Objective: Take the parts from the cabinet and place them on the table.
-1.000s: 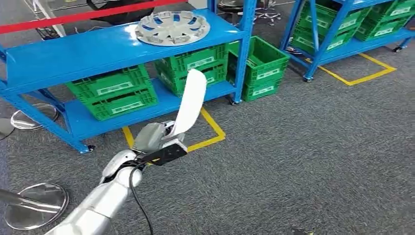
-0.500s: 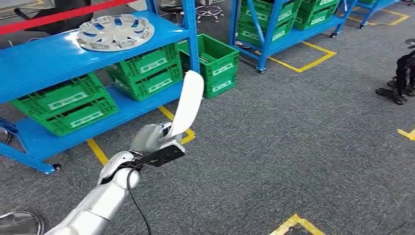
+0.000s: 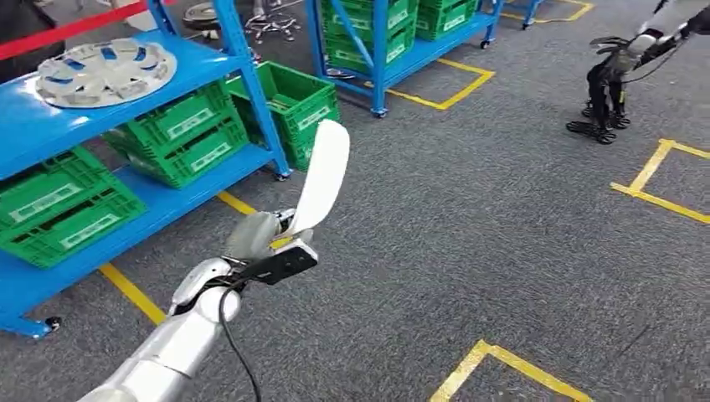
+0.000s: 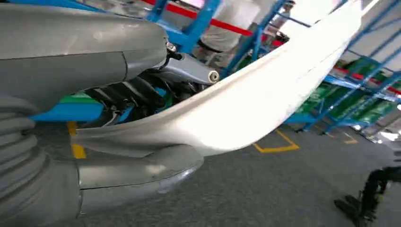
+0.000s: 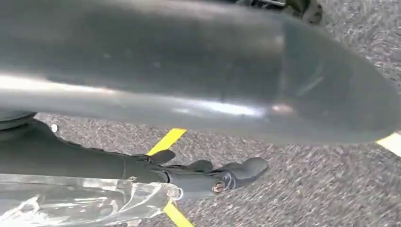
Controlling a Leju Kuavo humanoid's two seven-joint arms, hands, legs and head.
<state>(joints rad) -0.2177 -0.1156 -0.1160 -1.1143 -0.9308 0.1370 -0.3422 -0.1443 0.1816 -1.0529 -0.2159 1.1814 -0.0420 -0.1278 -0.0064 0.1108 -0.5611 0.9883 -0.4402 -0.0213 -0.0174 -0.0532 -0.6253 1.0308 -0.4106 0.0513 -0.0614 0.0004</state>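
Observation:
My left hand (image 3: 255, 236) grips the lower end of a long white curved part (image 3: 321, 176), which stands upright above the grey carpet. In the left wrist view the part (image 4: 265, 94) runs across the picture, with the thumb (image 4: 142, 172) under it and the dark fingers (image 4: 137, 92) behind it. The blue cabinet (image 3: 33, 134) stands at the left and carries a silver hubcap (image 3: 105, 71) on its top shelf. My right hand (image 5: 203, 172) hangs over the carpet, its dark fingers stretched out and holding nothing.
Green crates (image 3: 180, 130) fill the cabinet's lower shelves, and one more crate (image 3: 297, 105) stands on the floor beside it. A second blue rack (image 3: 381, 42) stands farther back. Another robot (image 3: 611, 79) is at the far right. Yellow tape lines (image 3: 661, 180) mark the carpet.
The camera has turned to the right, so the cabinet and crates have slid left in the picture and another robot has come into view. My left hand still holds the white part the same way.

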